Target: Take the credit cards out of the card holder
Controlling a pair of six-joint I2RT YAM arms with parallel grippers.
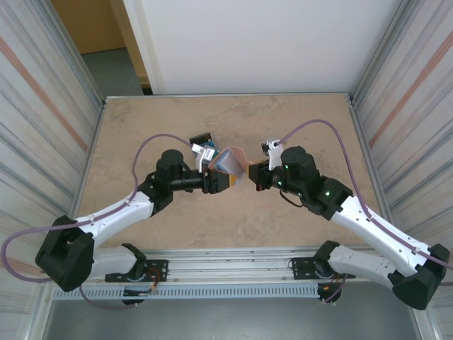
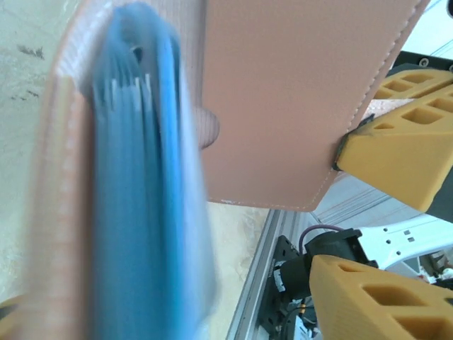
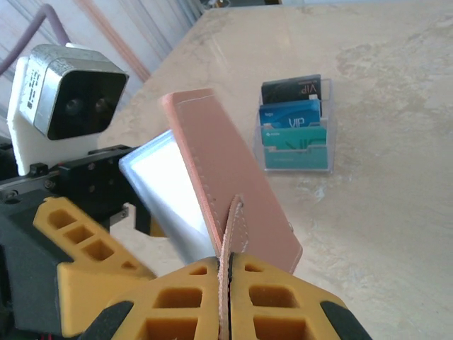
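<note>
The salmon-pink card holder point(image 1: 230, 161) hangs in the air between both arms, partly opened. My right gripper point(image 3: 226, 265) is shut on its little pink tab point(image 3: 232, 227), pulling one pink flap point(image 3: 226, 184) outward. That flap point(image 2: 297, 92) and a yellow right finger point(image 2: 403, 156) also appear in the left wrist view. My left gripper point(image 1: 221, 178) is still open, closing on the other flap. Between the flaps sits a blurred stack of blue card edges point(image 2: 134, 198); I cannot tell cards from lining there. A pale blue-grey inner face point(image 3: 166, 191) is turned toward the right wrist camera.
A clear stand point(image 3: 294, 124) with black, blue and teal cards sits on the beige table point(image 1: 311, 120) just behind the left gripper; in the top view the stand point(image 1: 204, 150) is partly hidden. Metal rails point(image 1: 233, 269) run along the near edge, and striped walls stand on both sides.
</note>
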